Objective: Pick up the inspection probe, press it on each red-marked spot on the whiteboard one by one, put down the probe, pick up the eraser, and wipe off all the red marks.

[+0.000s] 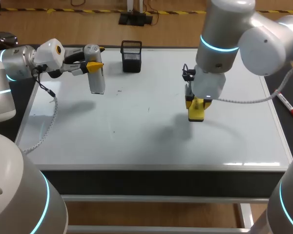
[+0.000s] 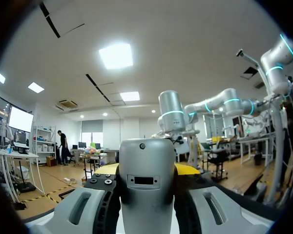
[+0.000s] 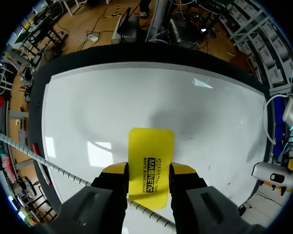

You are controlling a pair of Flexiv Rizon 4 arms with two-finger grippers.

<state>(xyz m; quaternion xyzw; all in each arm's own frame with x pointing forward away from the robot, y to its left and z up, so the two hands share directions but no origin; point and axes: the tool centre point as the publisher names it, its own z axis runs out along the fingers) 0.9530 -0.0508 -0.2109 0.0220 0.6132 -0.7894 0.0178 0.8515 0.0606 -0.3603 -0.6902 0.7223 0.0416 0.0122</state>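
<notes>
We count one inspection probe (image 1: 96, 75), one yellow eraser (image 1: 196, 112), one black holder (image 1: 131, 56) and one red marker pen (image 1: 288, 105). Our left claw (image 1: 94, 65) pinches the probe over the far left of the whiteboard (image 1: 136, 131), its long axis upright, lower end toward the board. Our right claw (image 3: 149, 170) pinches the eraser right of the middle, long axis along the fingers, free end pointing down at the board. The pen lies on the tabletop (image 1: 146, 179), right of the board

— What sort of place is this?
— A robotics lab: a left arm (image 1: 17, 63) and a right arm (image 1: 224, 29), grey with glowing blue rings, hang over a whiteboard (image 1: 136, 131) laid on the surface (image 1: 151, 179).
</notes>
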